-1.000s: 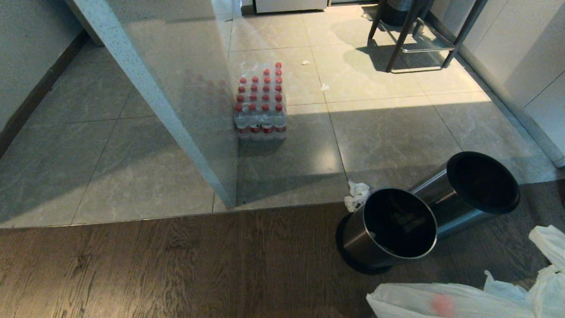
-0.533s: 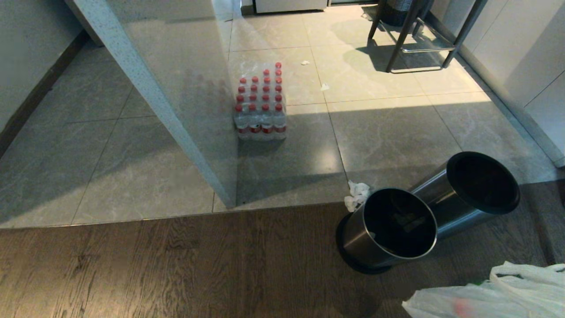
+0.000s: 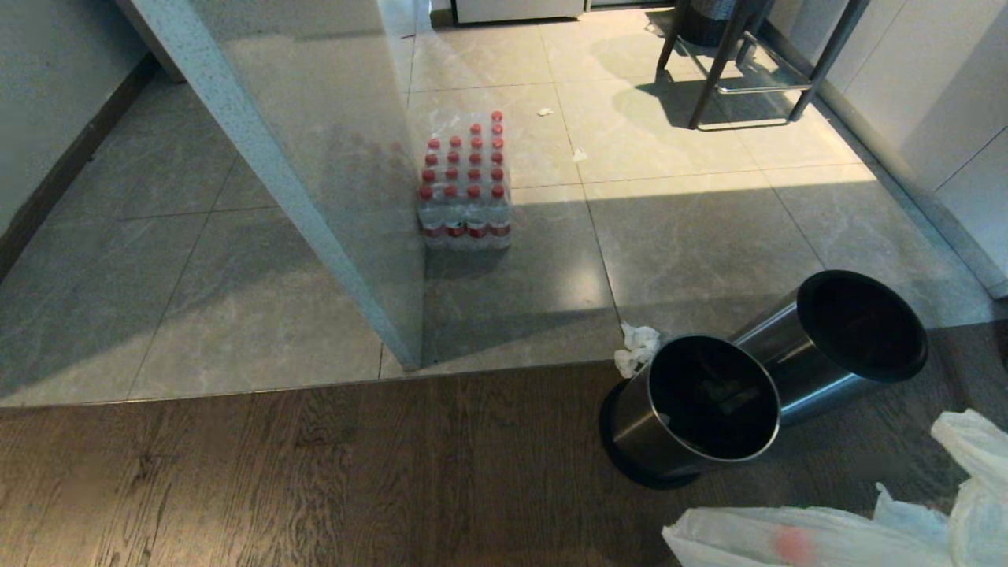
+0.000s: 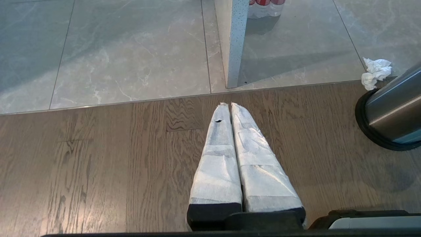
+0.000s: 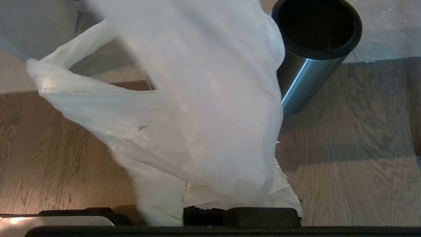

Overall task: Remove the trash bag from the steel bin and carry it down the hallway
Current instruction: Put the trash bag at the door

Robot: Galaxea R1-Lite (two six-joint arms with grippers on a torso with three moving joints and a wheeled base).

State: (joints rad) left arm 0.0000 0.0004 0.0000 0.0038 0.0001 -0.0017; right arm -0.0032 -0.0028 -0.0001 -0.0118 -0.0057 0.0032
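Thin translucent white plastic trash bag [image 3: 795, 539]: near right corner of the head view, over the wood floor [image 3: 315, 472], with a blurred red mark; no writing legible. In the right wrist view it drapes over the right gripper [image 5: 241, 184], whose tape-wrapped fingers are closed on the bag.

Round brushed-steel bin with black rim [image 3: 835, 339]: standing on the right, at the edge of the grey marbled tile [image 3: 236, 315]. A second steel cylinder with black base [image 3: 693, 409] touches its near-left side.

Crumpled white tissue [image 3: 638, 346]: just left of the cylinders.

Shrink-wrapped pack of red-capped bottles [image 3: 465, 185]: farther off, beside a speckled white partition [image 3: 315, 181]; labels unreadable.

Left gripper [image 4: 229, 104]: white-wrapped fingers pressed together, empty, above the wood floor.
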